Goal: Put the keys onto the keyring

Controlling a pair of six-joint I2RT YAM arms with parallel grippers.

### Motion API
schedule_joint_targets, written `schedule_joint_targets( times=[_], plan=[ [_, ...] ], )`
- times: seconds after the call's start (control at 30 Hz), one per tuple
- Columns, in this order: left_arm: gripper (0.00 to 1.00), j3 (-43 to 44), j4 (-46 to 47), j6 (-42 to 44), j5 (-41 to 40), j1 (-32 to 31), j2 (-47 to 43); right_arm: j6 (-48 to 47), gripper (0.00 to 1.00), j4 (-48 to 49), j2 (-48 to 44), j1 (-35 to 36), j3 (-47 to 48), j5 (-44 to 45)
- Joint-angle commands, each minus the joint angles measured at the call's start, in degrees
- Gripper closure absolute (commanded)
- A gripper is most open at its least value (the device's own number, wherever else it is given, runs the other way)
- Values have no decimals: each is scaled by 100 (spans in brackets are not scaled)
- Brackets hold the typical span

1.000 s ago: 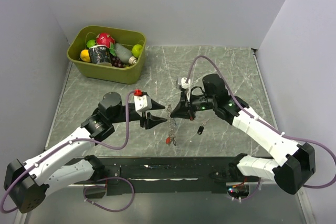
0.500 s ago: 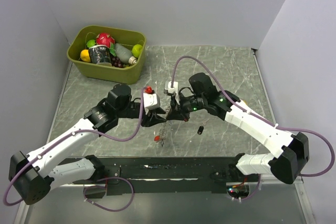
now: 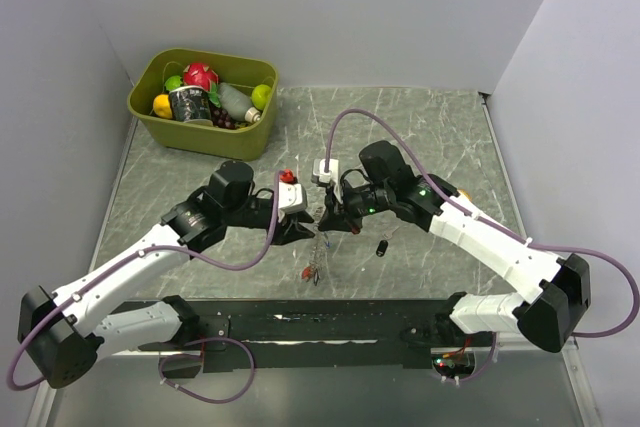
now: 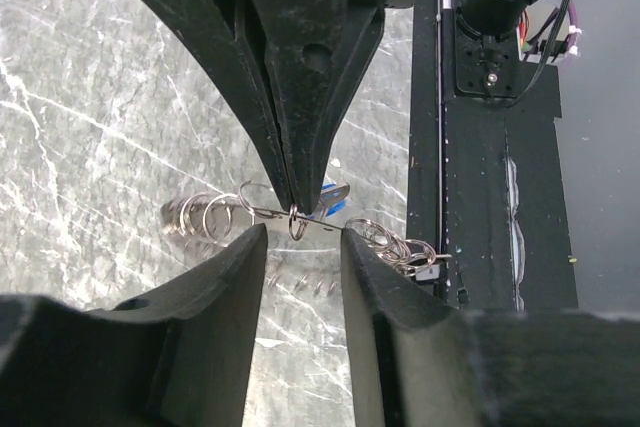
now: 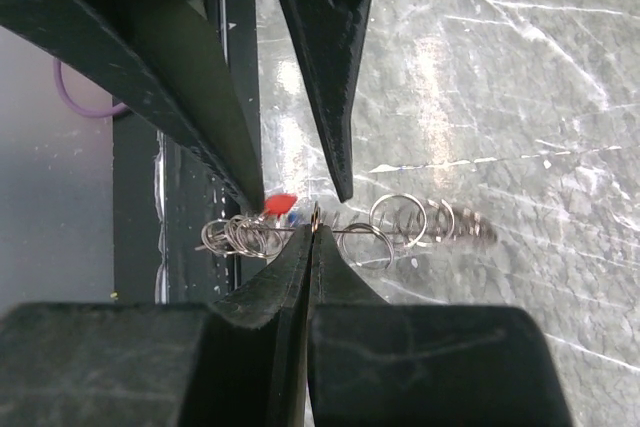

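Shifted leftward since before, with right gripper [image 5: 313,231] clamped on keyring [image 4: 390,242], left gripper [image 4: 303,237] parted around it. Keys [image 5: 281,203] blurred, half hidden. Keyring sticks out level to both sides of grip.

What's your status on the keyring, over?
Right gripper shut on keyring. Left gripper open, fingers either side of it. Black key loose on table. Nothing in the way.

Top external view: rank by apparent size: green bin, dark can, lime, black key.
1. green bin
2. dark can, inside the bin
3. lime, also in the bin
4. black key, on the table, clearly smallest
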Motion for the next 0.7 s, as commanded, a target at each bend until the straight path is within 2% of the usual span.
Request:
schedule_joint_targets(
  times=[0.0, 0.53, 0.67],
  plan=[
    [62, 199, 209, 29, 156, -54, 120, -54, 100, 259, -277, 52, 138, -181],
    [69, 252, 428, 55, 200, -98, 296, -98, 100, 180, -207, 52, 173, -216],
    [77, 234, 507, 55, 270, -107, 332, -98, 100, 198, -225, 52, 165, -233]
  ],
)
